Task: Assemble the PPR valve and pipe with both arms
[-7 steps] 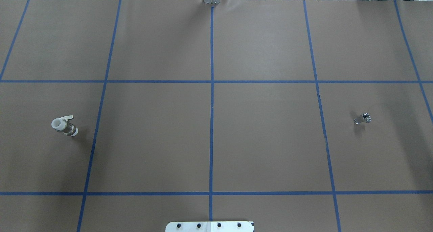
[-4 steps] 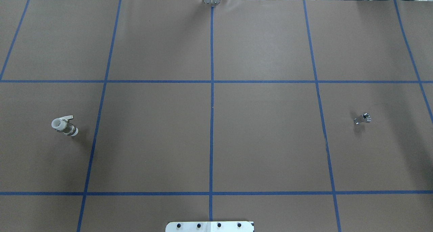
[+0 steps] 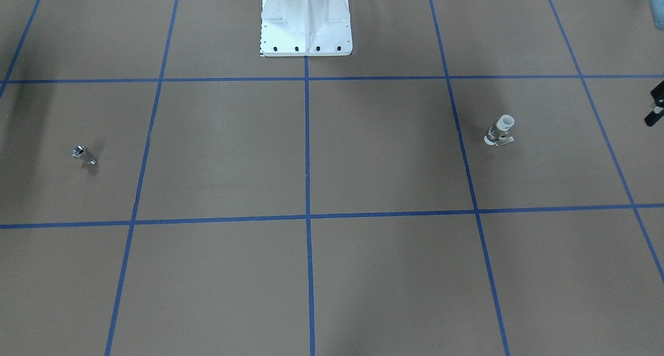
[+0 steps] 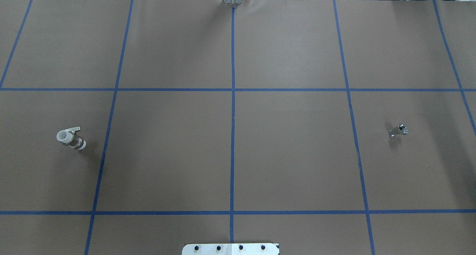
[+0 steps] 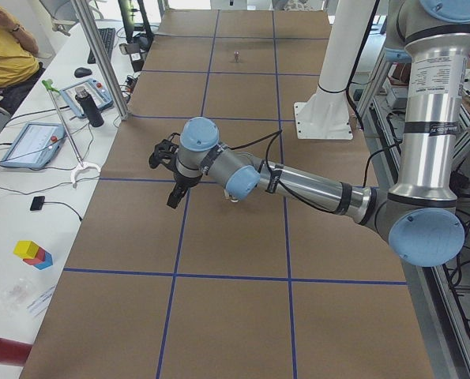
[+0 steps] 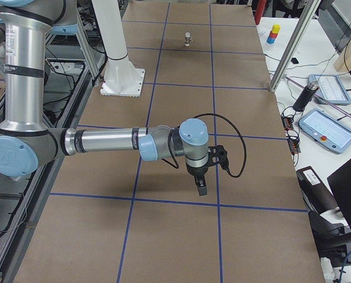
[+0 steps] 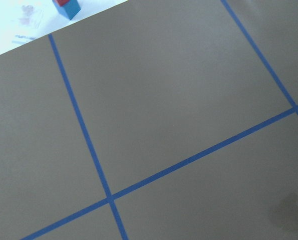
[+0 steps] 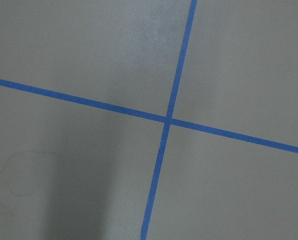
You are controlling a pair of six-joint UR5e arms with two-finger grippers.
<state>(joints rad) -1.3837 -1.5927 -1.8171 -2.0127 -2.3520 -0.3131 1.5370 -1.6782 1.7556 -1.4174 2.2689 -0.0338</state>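
Both claws hang over the brown tabletop (image 4: pixel 290 154). The left claw (image 5: pixel 174 189) is far out on the robot's left side of the white pedestal (image 3: pixel 306 18). The right claw (image 6: pixel 200 187) is far out on the pedestal's other side. I cannot tell if either claw is spread or pressed together.

The PPR valve (image 4: pixel 70 138) stands alone on the tabletop, in front of the pedestal and off to the robot's left. One white ring end points up. A black bit at the edge of the front view, farther from the pedestal than the valve, may be the left claw.

The pipe (image 4: pixel 398 131) sits alone in front of the pedestal on the robot's right, well apart from the valve.

Blue tape lines (image 4: pixel 232 136) cut the tabletop into squares.
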